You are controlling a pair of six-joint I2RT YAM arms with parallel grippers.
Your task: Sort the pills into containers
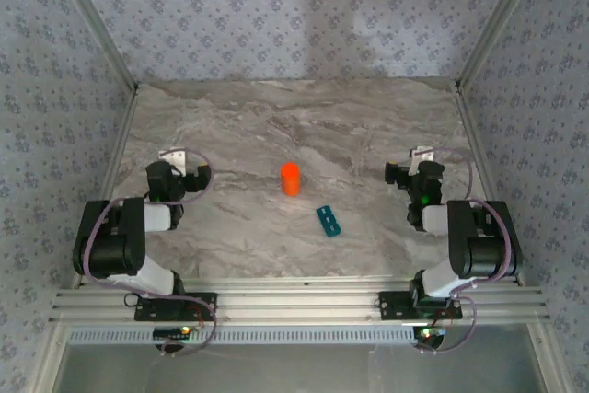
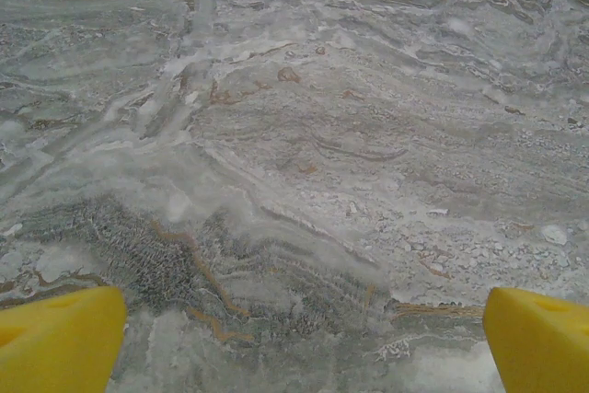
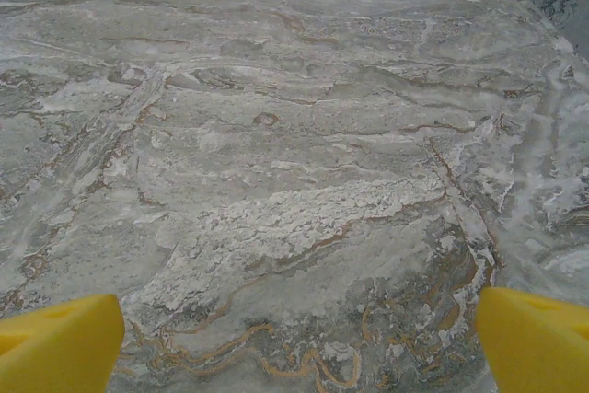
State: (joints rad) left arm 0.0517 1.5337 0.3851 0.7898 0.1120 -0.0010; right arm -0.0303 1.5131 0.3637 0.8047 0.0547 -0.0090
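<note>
The teal-blue containers [image 1: 329, 221], a short strip of lidded compartments, lie on the marble table just right of centre, nearer the front. An orange cylindrical bottle [image 1: 291, 179] stands upright behind and left of the strip. No loose pills can be made out. My left gripper [image 1: 175, 156] rests at the left side of the table, well left of the bottle; its yellow fingertips [image 2: 60, 338] stand wide apart over bare marble. At the right side my right gripper [image 1: 421, 154] is open too, its yellow fingertips [image 3: 57, 342] far apart with nothing between them.
Patterned walls and slanted metal frame posts [image 1: 101, 39] close in the table at the back and both sides. A metal rail [image 1: 294, 301] with the arm bases runs along the near edge. Open marble [image 1: 294, 117] stretches behind the bottle.
</note>
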